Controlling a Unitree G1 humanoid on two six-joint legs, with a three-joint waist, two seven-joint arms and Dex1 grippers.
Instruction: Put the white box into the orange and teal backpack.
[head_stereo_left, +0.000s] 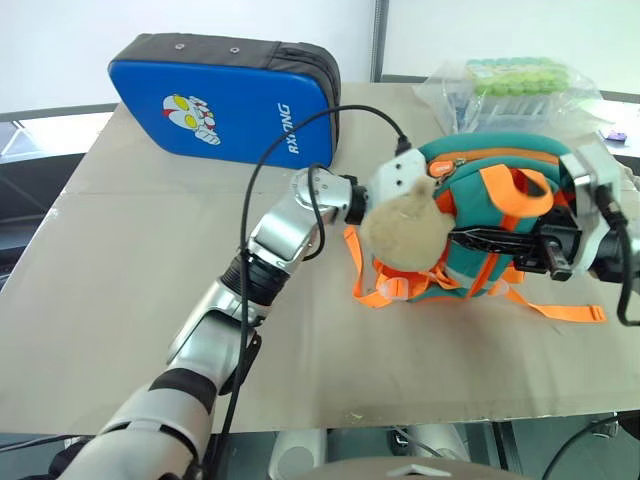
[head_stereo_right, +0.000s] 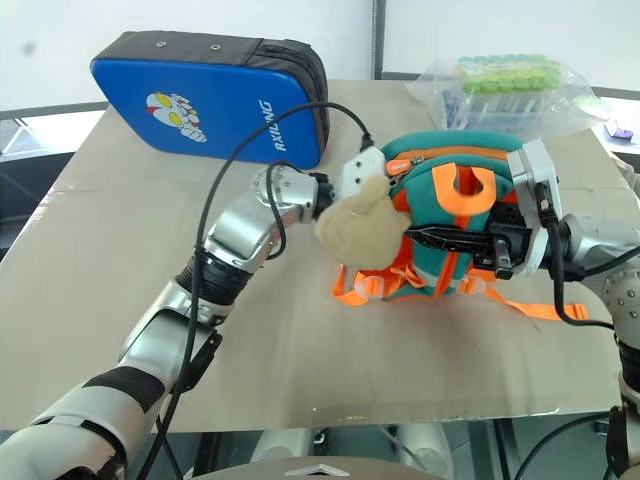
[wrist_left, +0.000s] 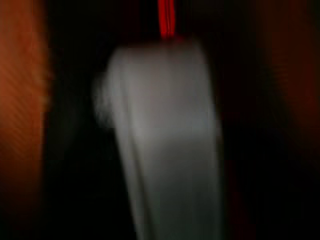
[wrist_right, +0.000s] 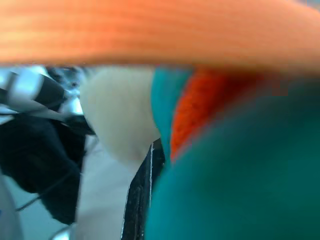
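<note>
The orange and teal backpack (head_stereo_left: 470, 215) lies on the table at the right, its tan plush charm (head_stereo_left: 398, 232) hanging at its left end. My left wrist (head_stereo_left: 395, 175) reaches into the backpack's top from the left, and the gripper beyond it is hidden inside. In the left wrist view a blurred white shape, the white box (wrist_left: 160, 145), lies ahead in a dark interior with orange walls. My right gripper (head_stereo_left: 450, 238) comes in from the right, level, and is shut on the backpack's teal fabric by the opening, under the orange handle (head_stereo_left: 515, 190).
A big blue zip case (head_stereo_left: 225, 100) with a cartoon figure stands at the back left of the table (head_stereo_left: 120, 270). A clear plastic bag of green items (head_stereo_left: 510, 85) sits at the back right. Loose orange straps (head_stereo_left: 560, 310) trail toward the table's right edge.
</note>
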